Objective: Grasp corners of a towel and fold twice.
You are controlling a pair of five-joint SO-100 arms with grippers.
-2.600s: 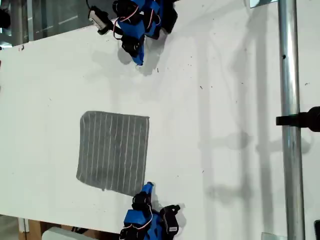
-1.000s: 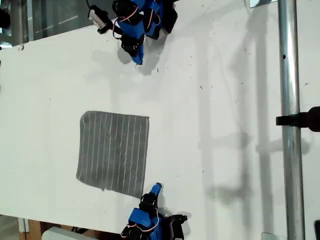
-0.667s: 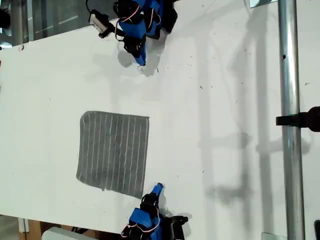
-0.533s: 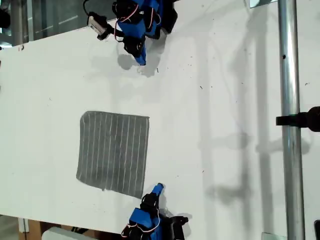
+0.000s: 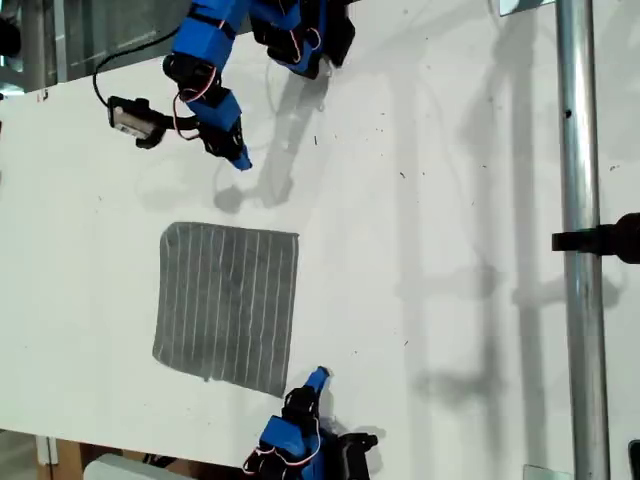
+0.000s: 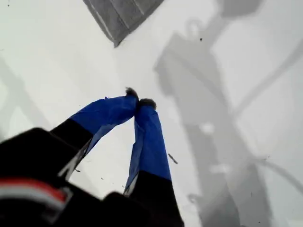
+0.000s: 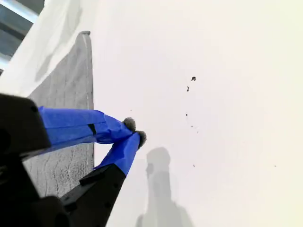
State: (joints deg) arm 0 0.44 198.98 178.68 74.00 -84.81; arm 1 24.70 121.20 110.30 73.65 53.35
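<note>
The dark grey striped towel [image 5: 228, 305] lies flat on the white table [image 5: 450, 200], towards the exterior view's left. My first gripper [image 5: 240, 162] hangs shut and empty above the table, a short way beyond the towel's far edge. The first wrist view shows its fingertips [image 6: 137, 99] pressed together and one towel corner [image 6: 116, 41] ahead of them. My second gripper [image 5: 318, 375] is shut and empty beside the towel's near corner [image 5: 283, 388], just off the cloth. In the second wrist view the towel [image 7: 61, 109] runs alongside the closed gripper [image 7: 133, 130].
A metal pole [image 5: 580, 300] with a black clamp [image 5: 600, 240] runs down the exterior view's right. The table's near edge [image 5: 150, 455] lies just past the towel. Arm shadows fall on the table around the first gripper.
My first arm has swung out from the table's far edge towards the exterior view's left and closer to the towel. My second gripper shifted slightly away from the towel corner earlier, then held still.
</note>
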